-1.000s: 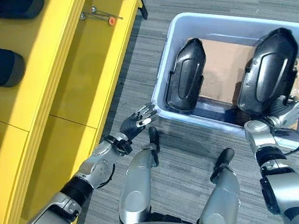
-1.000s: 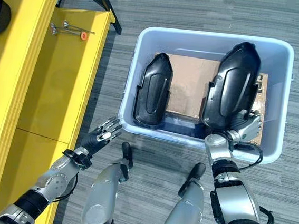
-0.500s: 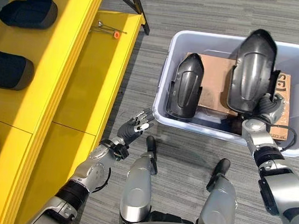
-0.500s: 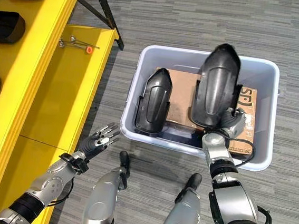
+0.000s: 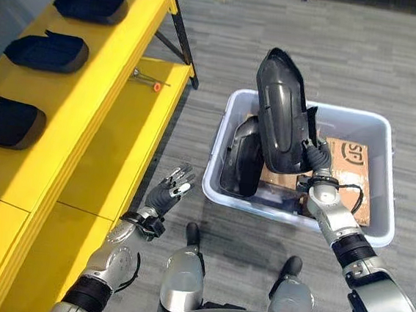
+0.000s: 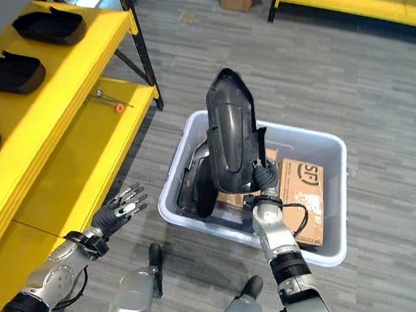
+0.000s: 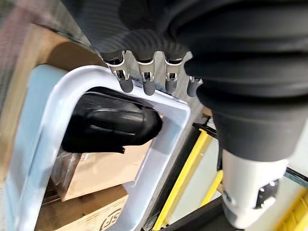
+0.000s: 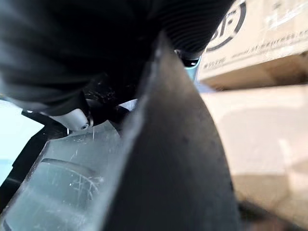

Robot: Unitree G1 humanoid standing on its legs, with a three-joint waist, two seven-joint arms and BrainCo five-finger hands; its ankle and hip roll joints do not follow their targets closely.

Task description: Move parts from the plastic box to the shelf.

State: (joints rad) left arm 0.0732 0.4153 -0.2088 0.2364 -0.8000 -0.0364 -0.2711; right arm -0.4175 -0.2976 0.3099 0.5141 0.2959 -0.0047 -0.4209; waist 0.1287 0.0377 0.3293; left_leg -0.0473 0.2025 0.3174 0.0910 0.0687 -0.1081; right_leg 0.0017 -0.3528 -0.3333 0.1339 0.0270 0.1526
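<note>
Right hand: we find it clamped on the lower end of a black part, held upright above the plastic box.
Box contents: a second black part and cardboard.
Left hand: fingers spread, empty, beside the yellow shelf.
Shelf: we note four parts on top.

We see even, bright indoor light from above in both eye views, with soft shadows and a pale sheen on the lifted black part. The yellow shelf looks vivid. Both wrist views are blurred up close; the cardboard beyond is washed out.
</note>
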